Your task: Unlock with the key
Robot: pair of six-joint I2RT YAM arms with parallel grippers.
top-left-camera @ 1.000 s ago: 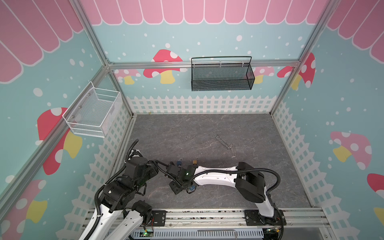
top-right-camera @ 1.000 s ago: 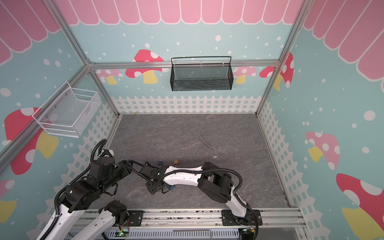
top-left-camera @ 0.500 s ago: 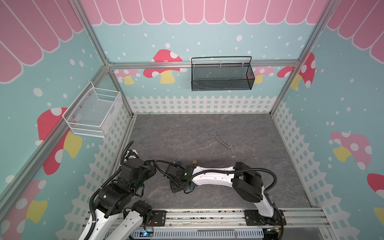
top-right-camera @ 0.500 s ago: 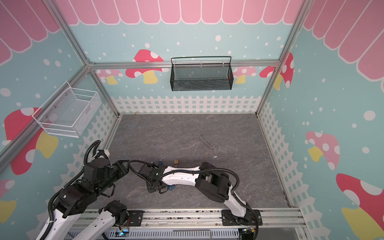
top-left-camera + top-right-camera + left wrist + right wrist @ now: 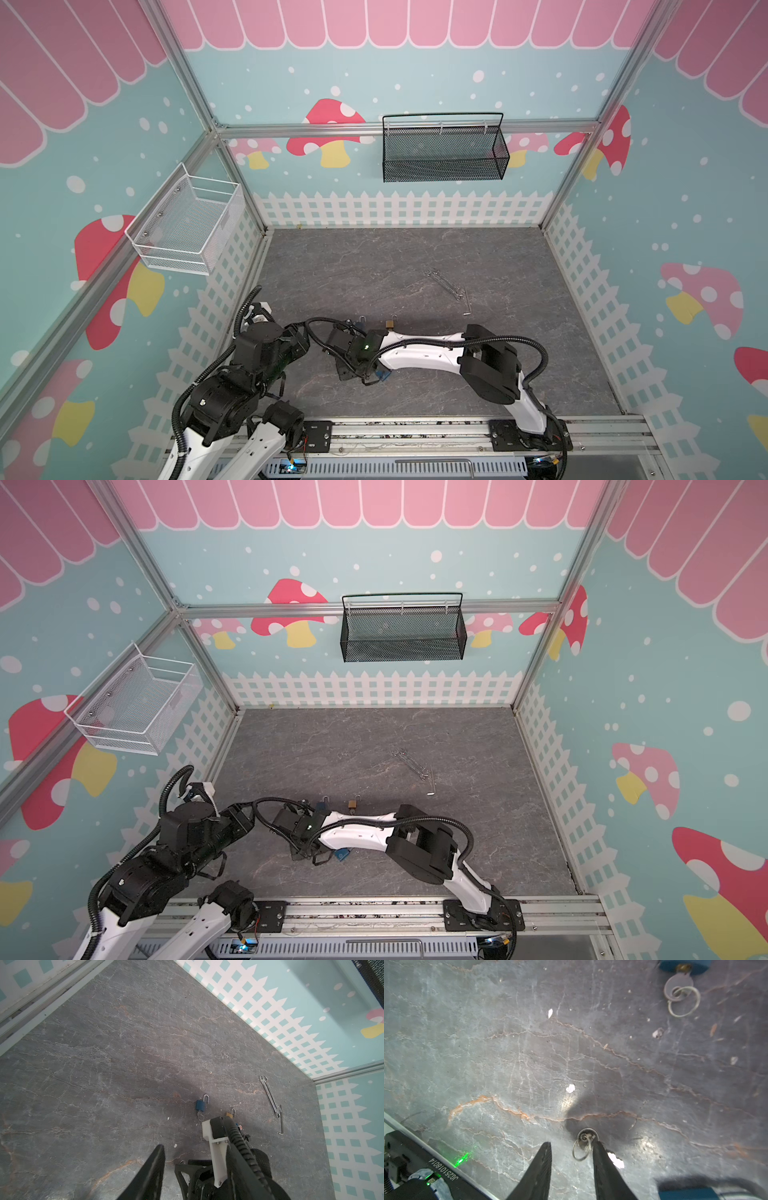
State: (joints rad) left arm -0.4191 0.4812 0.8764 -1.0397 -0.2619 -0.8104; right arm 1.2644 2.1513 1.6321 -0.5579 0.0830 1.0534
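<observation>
Key (image 5: 588, 1133) sits between narrowly parted fingers (image 5: 602, 1167) of your right gripper (image 5: 570, 1147), one touching it. Blue padlock (image 5: 200, 1104) lies nearby; your arm (image 5: 419, 357) stretches low, leftward.

Three padlocks: two blue padlocks (image 5: 200, 1104) (image 5: 343, 854), one brass padlock (image 5: 229, 1114). Two keys (image 5: 677, 986) (image 5: 588, 1133). Two baskets (image 5: 442, 153) (image 5: 187, 232). One hex key (image 5: 281, 1124) toward two o'clock.

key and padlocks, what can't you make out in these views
- key: blade hidden under a right claw finger, right wrist view.
- blue padlock: body cut off by the picture's edge, right wrist view.
- brass padlock: mostly behind the right arm, left wrist view.
</observation>
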